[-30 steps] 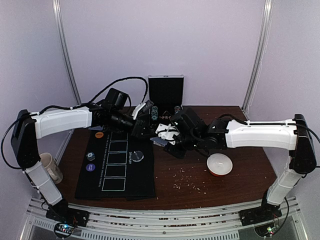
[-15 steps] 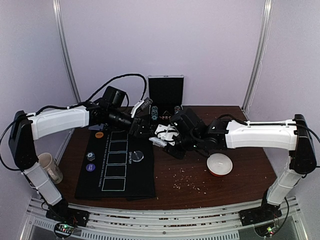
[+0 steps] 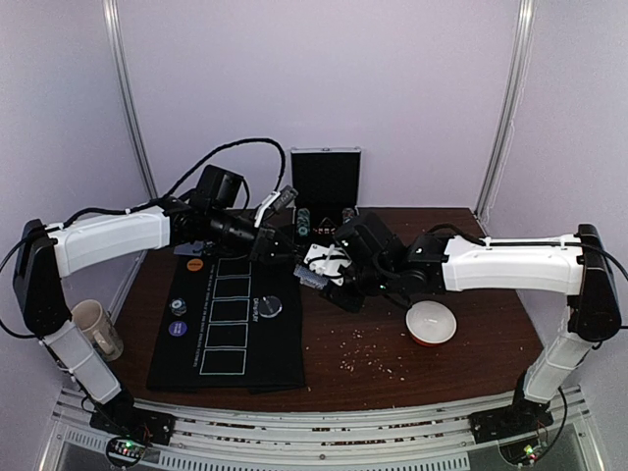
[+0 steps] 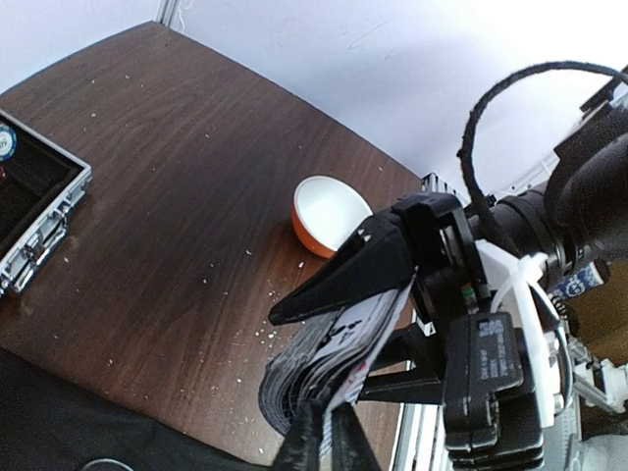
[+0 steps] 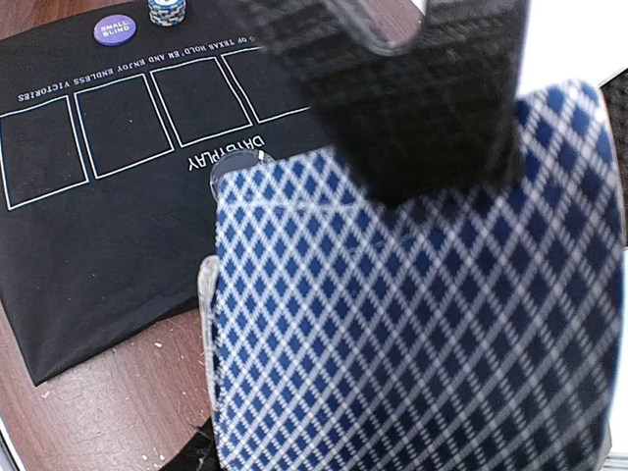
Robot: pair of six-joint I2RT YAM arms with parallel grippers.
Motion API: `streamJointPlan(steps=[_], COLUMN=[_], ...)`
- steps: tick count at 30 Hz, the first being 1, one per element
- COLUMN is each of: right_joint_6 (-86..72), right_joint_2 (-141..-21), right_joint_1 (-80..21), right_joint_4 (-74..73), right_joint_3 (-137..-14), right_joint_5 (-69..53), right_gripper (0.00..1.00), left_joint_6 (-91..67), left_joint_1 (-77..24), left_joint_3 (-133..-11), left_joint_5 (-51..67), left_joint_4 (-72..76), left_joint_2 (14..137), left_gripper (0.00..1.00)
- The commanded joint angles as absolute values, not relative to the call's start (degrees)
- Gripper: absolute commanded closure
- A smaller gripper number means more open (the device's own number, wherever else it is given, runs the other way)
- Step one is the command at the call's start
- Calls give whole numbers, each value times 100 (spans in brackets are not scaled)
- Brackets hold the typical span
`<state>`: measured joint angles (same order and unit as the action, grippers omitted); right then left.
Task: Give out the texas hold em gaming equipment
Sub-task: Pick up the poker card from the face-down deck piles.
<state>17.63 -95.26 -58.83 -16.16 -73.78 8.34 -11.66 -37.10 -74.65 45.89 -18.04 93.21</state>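
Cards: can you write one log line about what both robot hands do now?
left gripper: shut on one card | right gripper: holding deck | place: above table, beside mat

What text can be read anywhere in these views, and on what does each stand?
"SMALL BLIND": purple button.
"OF TEXAS HOLD'EM AND ENJOY ENDLESS VICTORIES": black mat, upside down, start cut off or unclear.
"DAYPLAY", roughly: mat logo.
Unreadable: orange button, white-rimmed button.
No text: deck of cards, diamond pattern only.
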Motion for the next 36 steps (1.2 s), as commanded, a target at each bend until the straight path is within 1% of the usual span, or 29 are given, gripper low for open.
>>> streamJointPlan(steps=[1,5,7,8,10,16,29,32,36], right_joint_6=[1688,1688,1692,1688,1688,1654,1589,1578,1578], right_joint_2=[-9435,-9439,-9435,-9432,-9415,-9347,-9154,-9128,-9072], right_joint_1=[-5860,-5860,-5859,-5847,-5846,-5782,-5653,-5615,-5551], right_joint_4=[-1547,-1540,-1539,-1538,-1547,-1539,-1493,-1510,-1495], right_joint_3=[-7422,-7442,-7445,-7444,-7433,-7358,-7102,-7072,-6961], right_joint_5=[854,835,842,844,852,861,903,929,910], right_gripper=[49,49,49,49,49,50,50,50,50], left_joint_6=[-1017,-958,-958,-947,-907,-885,-1175,-1194,-1200], left_joint_1=[-3678,-3678,-3682,-3683,-3682,-3648,-3334,-3178,-2682], left_joint_3=[-7382,-7369,-7374,-7374,-7374,-7383,-7308,-7321,-7283], left_joint_5=[4656,4628,4689,4676,4644,4633,5097,5139,5120], left_joint_4=[-1682,-1753,-1766,-1771,-1792,-1797,-1560,-1827,-2539], left_joint_2=[9243,9382,9428,9424,9385,9221,9068,8970,8728], left_gripper=[87,86,88,91,100,100,100,100,100])
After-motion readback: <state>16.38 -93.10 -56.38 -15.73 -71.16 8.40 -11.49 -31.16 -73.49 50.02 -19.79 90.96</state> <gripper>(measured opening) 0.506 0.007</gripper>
